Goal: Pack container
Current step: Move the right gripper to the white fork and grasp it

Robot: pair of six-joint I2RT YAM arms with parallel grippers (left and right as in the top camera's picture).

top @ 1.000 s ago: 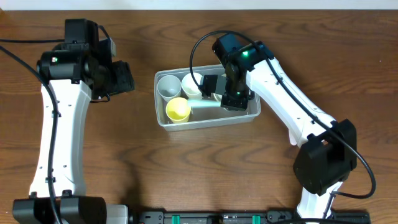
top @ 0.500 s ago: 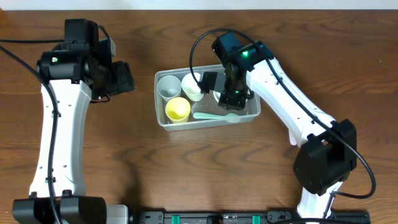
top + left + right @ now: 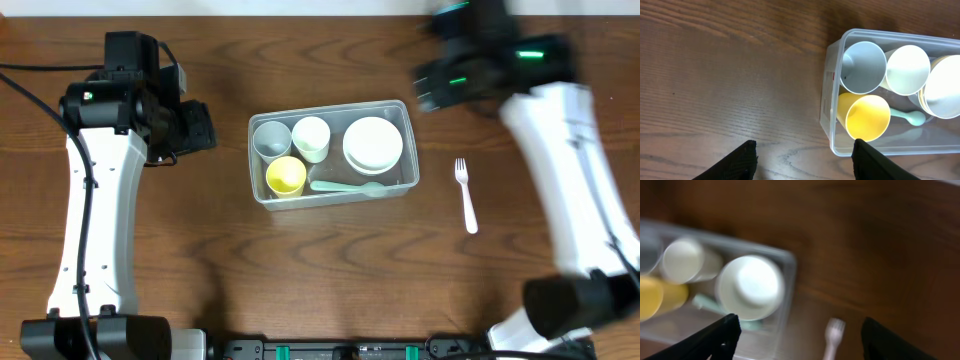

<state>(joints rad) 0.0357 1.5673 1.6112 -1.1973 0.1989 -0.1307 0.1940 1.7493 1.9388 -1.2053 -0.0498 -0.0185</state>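
Note:
The clear plastic container (image 3: pixel 335 198) stands mid-table. It holds a grey-blue cup (image 3: pixel 271 139), a white cup (image 3: pixel 311 138), a yellow cup (image 3: pixel 286 176), a white bowl (image 3: pixel 373 144) and a pale green spoon (image 3: pixel 350 186). My right gripper (image 3: pixel 440 85) is blurred, up at the back right of the container. In the right wrist view it (image 3: pixel 800 340) is open and empty above the table, right of the container and the bowl (image 3: pixel 749 286). My left gripper (image 3: pixel 197 128) is open and empty to the left of the container (image 3: pixel 826 110).
A white plastic fork (image 3: pixel 466 200) lies on the wood table right of the container, tines toward the back. It also shows in the right wrist view (image 3: pixel 832 335). The left arm's links stretch down the left side of the table.
My right gripper has risen out of the container and swung to the back right. The white bowl now shows uncovered in the container, and the fork is uncovered. The left arm has not moved.

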